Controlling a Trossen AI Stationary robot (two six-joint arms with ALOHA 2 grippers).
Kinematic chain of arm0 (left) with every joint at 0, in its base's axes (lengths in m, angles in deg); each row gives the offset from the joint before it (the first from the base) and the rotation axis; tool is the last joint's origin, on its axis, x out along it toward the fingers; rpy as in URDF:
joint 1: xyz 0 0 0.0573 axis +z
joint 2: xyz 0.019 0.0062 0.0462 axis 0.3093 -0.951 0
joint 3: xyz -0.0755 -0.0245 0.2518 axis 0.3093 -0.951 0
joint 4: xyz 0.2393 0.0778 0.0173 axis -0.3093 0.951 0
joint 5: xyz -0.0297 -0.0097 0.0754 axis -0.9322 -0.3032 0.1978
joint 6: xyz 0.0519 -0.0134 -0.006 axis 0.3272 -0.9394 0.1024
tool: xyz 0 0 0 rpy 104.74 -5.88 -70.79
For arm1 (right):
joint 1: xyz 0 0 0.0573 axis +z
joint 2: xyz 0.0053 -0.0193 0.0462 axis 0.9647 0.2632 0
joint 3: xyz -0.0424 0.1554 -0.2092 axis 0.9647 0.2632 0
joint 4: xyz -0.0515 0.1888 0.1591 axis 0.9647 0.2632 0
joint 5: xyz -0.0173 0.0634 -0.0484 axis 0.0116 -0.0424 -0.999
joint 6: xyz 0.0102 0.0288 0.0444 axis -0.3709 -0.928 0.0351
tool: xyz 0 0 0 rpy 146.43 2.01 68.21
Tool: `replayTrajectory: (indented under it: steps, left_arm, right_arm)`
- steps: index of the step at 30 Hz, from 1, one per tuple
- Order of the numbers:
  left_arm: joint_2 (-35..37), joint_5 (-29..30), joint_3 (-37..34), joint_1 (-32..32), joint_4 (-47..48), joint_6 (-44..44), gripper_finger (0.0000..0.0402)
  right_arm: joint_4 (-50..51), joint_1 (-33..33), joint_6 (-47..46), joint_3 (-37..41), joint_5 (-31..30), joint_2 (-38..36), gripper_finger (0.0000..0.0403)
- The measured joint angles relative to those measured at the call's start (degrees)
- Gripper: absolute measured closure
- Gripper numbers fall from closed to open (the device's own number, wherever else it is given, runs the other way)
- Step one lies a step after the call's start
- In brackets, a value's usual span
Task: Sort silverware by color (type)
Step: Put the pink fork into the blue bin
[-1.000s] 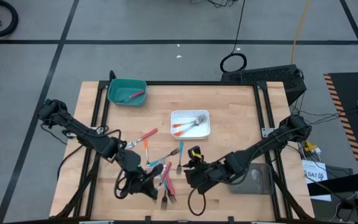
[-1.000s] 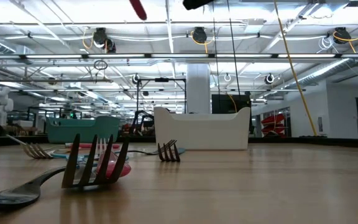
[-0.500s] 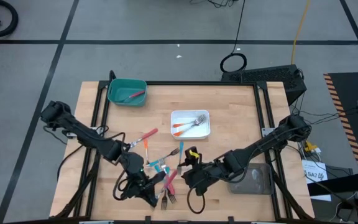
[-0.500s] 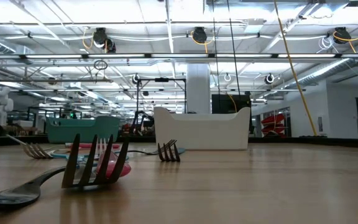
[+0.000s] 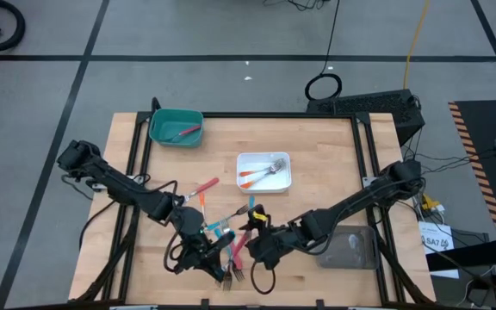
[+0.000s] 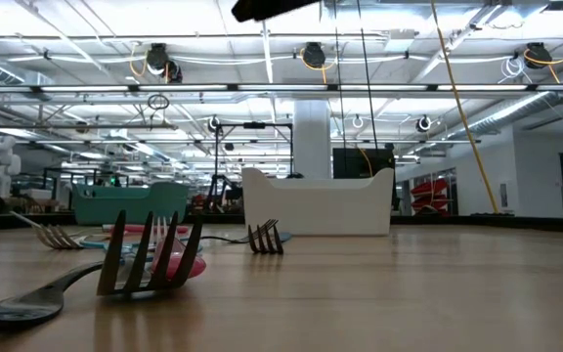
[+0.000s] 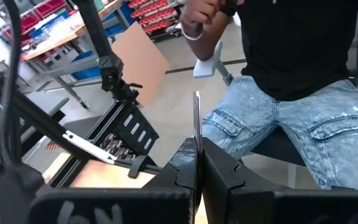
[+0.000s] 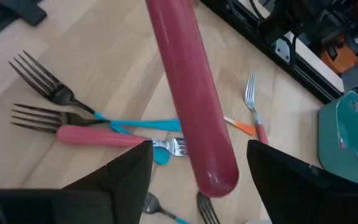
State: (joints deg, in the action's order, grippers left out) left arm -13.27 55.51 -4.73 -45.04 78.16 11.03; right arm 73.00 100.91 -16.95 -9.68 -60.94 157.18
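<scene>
My left gripper [image 5: 217, 260] is shut on a red-handled fork [image 5: 236, 250] above the heap of forks [image 5: 224, 229] near the table's near edge. In the right wrist view the fork's red handle [image 8: 191, 93] reaches between the fingers of my right gripper [image 8: 197, 168], which stands open with one finger on each side and a gap to both. Several red-, blue- and orange-handled forks lie flat on the wood below [image 8: 86, 121]. My left gripper pinches the fork between its two shut fingers, and a thin metal strip [image 7: 196, 124], seen edge on, stands out past the fingertips. The fork is lifted clear of the table, its red handle end pointing toward my right gripper. The fingers hide the exact place of contact.
A teal tray [image 5: 164, 117] with a red fork stands at the far left. A white tray [image 5: 243, 176] at mid-table holds orange forks. A grey tray [image 5: 356, 250] lies under my right arm. A seated person [image 7: 303, 106] is beyond the table's near edge.
My right gripper has gone toward the table's left edge, closer to my left gripper and the held fork. The forks on the table have kept still.
</scene>
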Motion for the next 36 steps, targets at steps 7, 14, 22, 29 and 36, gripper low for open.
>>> replayTrajectory:
  steps: [7, 14, 22, 29, 36]
  left_arm:
    - [-1.1, 0.0, 0.0, 0.8, 0.9, -0.2, 0.0393]
    - [-1.2, 0.0, 0.0, 0.9, 1.5, -0.6, 0.0393]
    - [-1.2, 3.5, 0.0, 1.1, 3.9, -5.3, 0.0374]
    - [-1.1, 7.6, 0.0, 1.0, 5.8, -9.1, 0.0366]
    - [-0.9, 16.7, 0.0, 1.0, 6.1, -12.6, 0.0331]
  right_arm:
    - [-1.0, -0.3, 1.3, 0.0, 0.1, 0.2, 0.0212]
    - [0.6, 0.0, 3.1, 0.0, 0.8, 0.2, 0.0320]
    - [2.8, 0.0, 2.8, 0.0, 0.6, 0.2, 0.0329]
    - [4.6, -0.1, 2.3, 0.1, -1.6, 0.2, 0.0325]
    - [7.5, -0.1, 0.4, 0.1, -2.6, 0.2, 0.0329]
